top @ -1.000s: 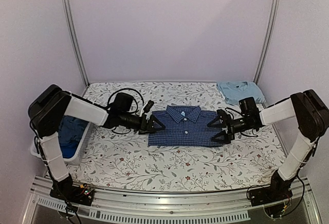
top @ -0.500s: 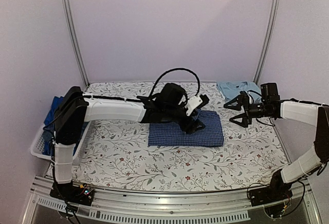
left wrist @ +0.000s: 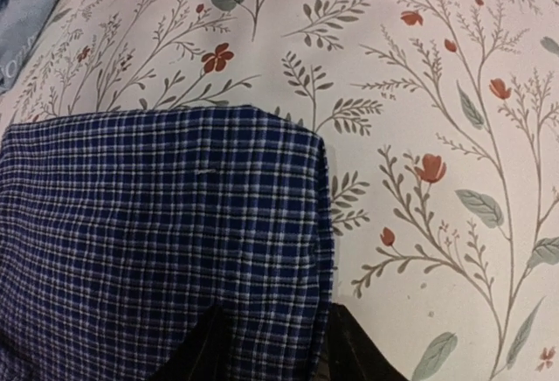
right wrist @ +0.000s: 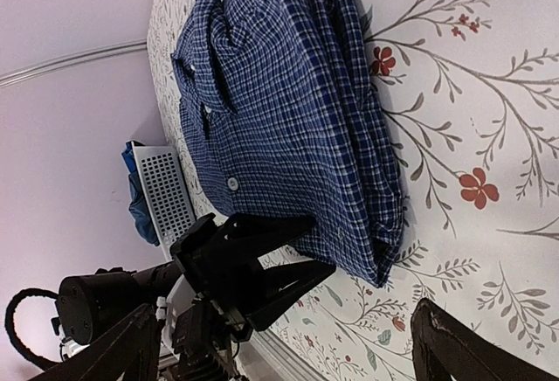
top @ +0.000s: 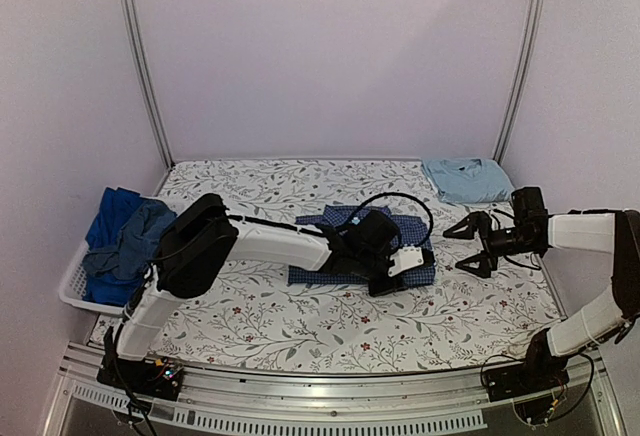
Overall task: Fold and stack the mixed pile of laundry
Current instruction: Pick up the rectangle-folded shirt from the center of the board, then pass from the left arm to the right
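**Status: part done (est.)**
- Folded: 2 pcs. Stacked: none yet. Unfolded: the rest, approx. 2–3 pcs.

**Items, L to R**
1. Basket (top: pixel 72 291), white plastic, far to the left of the left gripper (left wrist: pixel 275 315), by that arm's base. Holds crumpled blue garments (top: pixel 125 231), one brighter and one duller. None are folded, so this is the bulk of the work left.
2. Checked shirt (right wrist: pixel 279 93), dark blue, folded into a rectangle, collar up, buttons showing. It lies flat on the table (top: pixel 300 331), directly under the left gripper. Gripper is at the shirt's near right corner, fingers part-way apart, one on each side of the folded edge. Can't tell whether they pinch the cloth yet.
3. Right gripper (top: pixel 455 249), fingers spread wide, holding nothing. It hovers just to the right of the checked shirt, not touching.
4. Light-blue shirt (top: pixel 465 178), folded, beyond the right gripper at the table's far right corner. Likely the stack base.

**Obstructions**
- The right gripper sits roughly between the checked shirt and the light-blue shirt, so it could block a slide across.
- The left arm's cable loops above the checked shirt. Snag risk looks low.
- The left arm lies across the shirt's near half, hiding it from the top cam.
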### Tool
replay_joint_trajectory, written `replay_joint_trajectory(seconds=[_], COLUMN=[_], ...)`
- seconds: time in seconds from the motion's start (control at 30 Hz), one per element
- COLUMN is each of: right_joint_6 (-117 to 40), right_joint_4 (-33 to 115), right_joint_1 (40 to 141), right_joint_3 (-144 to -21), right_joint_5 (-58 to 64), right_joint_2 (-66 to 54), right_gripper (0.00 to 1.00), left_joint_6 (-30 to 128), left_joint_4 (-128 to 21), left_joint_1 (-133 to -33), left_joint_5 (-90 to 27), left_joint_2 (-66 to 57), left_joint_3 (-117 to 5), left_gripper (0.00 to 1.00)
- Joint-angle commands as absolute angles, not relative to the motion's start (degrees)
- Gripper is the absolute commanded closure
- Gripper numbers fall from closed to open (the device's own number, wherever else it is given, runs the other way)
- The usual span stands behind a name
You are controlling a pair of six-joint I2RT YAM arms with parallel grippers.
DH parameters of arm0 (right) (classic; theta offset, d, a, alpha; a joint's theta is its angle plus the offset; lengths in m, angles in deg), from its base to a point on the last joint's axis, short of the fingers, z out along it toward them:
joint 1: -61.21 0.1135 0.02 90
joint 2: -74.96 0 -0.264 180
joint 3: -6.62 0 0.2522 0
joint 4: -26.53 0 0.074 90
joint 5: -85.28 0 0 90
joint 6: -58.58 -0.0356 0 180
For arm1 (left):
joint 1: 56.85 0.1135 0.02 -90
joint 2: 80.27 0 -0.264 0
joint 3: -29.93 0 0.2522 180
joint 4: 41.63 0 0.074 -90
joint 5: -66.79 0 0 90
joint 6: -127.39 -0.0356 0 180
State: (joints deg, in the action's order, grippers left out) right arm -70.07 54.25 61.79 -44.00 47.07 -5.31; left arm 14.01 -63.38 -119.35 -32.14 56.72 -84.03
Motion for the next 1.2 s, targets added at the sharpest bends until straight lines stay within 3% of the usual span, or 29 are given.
replay_joint_trajectory(seconds=[0.0,0.1,0.13,0.4,0.77,0.87,1.17], right_joint_6=[-70.68,-71.82,-72.67,-85.44,-102.81,-106.60,-110.27], right_joint_4=[57.06,56.79,55.56,34.43,14.16,8.58,5.79], right_joint_1=[61.59,61.63,61.64,67.53,75.26,76.75,79.05], right_joint_3=[-42.80,-41.24,-40.38,-34.89,-35.14,-36.59,-43.00], right_joint_5=[46.20,44.98,44.79,46.46,35.85,32.63,25.41], right_joint_2=[-3.37,-2.66,-2.43,-6.92,-15.92,-20.14,-28.42], right_gripper=[0.01,0.01,0.01,0.01,0.02,0.08,0.48], left_joint_6=[11.80,13.31,14.26,21.65,25.57,26.27,24.62], left_joint_4=[-62.68,-61.64,-60.92,-52.47,-48.75,-48.19,-48.81], left_joint_1=[-120.98,-120.57,-120.33,-117.93,-116.82,-116.70,-115.31], left_joint_5=[-29.80,-29.89,-30.88,-38.05,-39.62,-40.16,-40.95], left_joint_2=[60.48,60.54,59.71,51.10,48.09,48.15,47.19], left_joint_3=[-86.31,-86.71,-86.29,-80.47,-76.97,-76.90,-74.53], left_gripper=[0.69,0.97,1.00,1.00,1.00,1.00,1.00])
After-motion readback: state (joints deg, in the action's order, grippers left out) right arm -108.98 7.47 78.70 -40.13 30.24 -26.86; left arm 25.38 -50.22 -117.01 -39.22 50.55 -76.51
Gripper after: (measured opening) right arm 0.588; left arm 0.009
